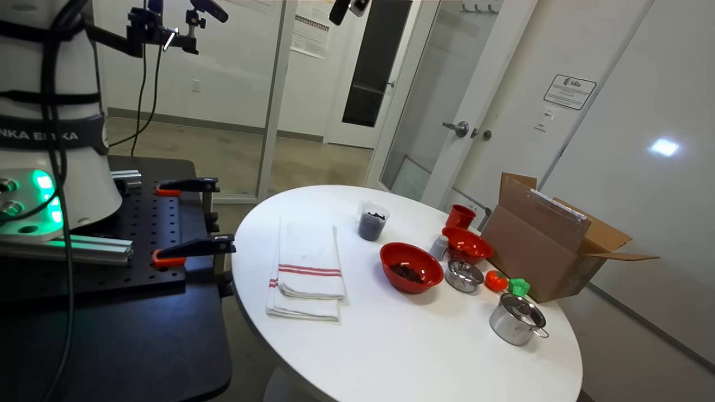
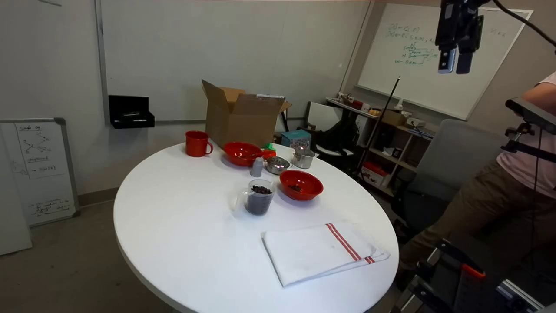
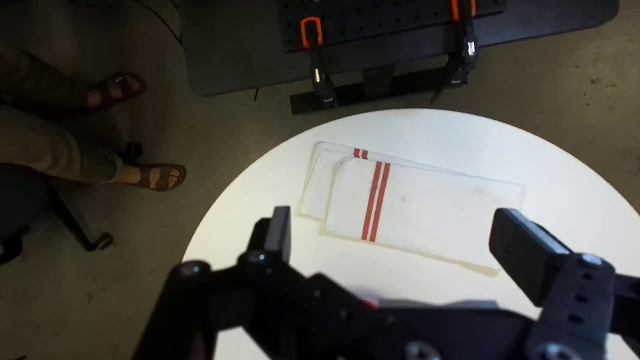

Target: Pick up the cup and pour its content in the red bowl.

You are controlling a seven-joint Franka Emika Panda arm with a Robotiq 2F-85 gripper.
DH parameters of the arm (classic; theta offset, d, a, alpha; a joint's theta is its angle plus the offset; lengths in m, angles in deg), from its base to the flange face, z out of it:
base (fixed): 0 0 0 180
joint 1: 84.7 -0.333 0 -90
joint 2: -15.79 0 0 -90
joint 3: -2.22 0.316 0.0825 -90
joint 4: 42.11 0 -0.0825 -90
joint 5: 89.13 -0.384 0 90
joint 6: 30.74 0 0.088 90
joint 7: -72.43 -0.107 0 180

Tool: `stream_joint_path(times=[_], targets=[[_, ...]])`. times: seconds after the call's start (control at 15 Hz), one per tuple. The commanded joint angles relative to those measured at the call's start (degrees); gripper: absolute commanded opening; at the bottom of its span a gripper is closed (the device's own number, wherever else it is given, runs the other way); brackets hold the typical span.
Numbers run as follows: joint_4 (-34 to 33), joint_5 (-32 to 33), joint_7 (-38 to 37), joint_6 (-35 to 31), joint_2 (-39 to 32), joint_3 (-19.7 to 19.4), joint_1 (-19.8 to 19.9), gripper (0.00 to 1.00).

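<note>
The cup (image 1: 372, 224) is a clear container filled with dark pieces; it stands upright on the white table in both exterior views (image 2: 259, 202). A clear handle shows on its side. The red bowl (image 1: 410, 269) nearest the cup is wide and shallow and has some dark pieces at its bottom, also in an exterior view (image 2: 301, 186). My gripper (image 2: 455, 63) is high above the table, away from both. In the wrist view my gripper (image 3: 394, 225) is open with nothing between its fingers. There the cup is hidden; only a sliver of red shows behind the gripper body.
A folded white towel (image 1: 309, 265) lies beside the cup. Behind stand another red bowl (image 2: 241, 153), a red mug (image 2: 197, 144), a grey shaker (image 2: 257, 167), metal pots (image 1: 517, 319), a toy tomato (image 1: 496, 281) and a cardboard box (image 1: 539, 243). A person (image 2: 478, 187) stands near the robot.
</note>
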Motion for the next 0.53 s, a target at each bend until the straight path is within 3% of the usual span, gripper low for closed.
stream_joint_path(times=[0.0,0.47], targets=[[-1.8,-2.9,-10.0,-4.5,-2.5,0.2,0.0,1.0],[-2.7,-5.3,-30.7,-18.9,-10.0,2.0,0.8,1.0]])
